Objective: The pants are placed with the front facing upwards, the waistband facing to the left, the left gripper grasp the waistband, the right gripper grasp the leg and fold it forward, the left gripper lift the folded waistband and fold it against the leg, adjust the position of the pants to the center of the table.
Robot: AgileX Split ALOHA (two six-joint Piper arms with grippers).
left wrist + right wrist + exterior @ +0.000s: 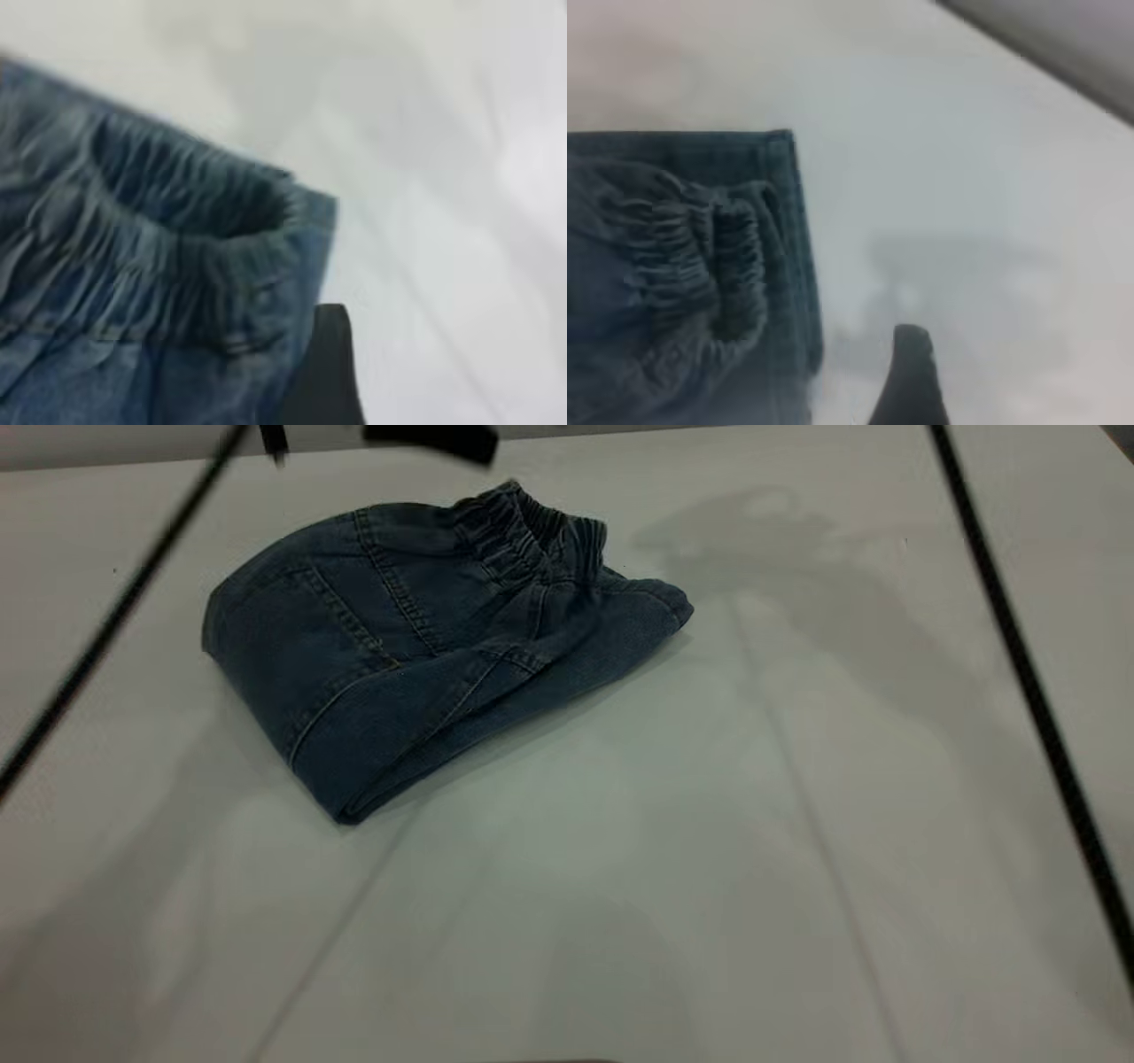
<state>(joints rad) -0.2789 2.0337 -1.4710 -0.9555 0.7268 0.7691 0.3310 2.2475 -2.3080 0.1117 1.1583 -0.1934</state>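
The pants [399,646] lie folded into a compact blue denim bundle on the table [673,850], left of its middle and toward the far side. The crinkled waistband [532,536] sits on top at the bundle's far right, over the leg [638,607], whose edge sticks out beneath it. My left gripper [434,372] hovers open just off the waistband [177,257]; only one finger [328,372] shows, by the denim's edge. My right gripper [966,376] is open above bare table beside the leg's hem [788,230], one finger [912,381] showing. Neither holds anything.
A blurred black part of an arm [434,441] crosses the top edge above the pants. Thin black cables run diagonally at the left [106,620] and right [1028,691]. Bare tabletop stretches in front of and to the right of the bundle.
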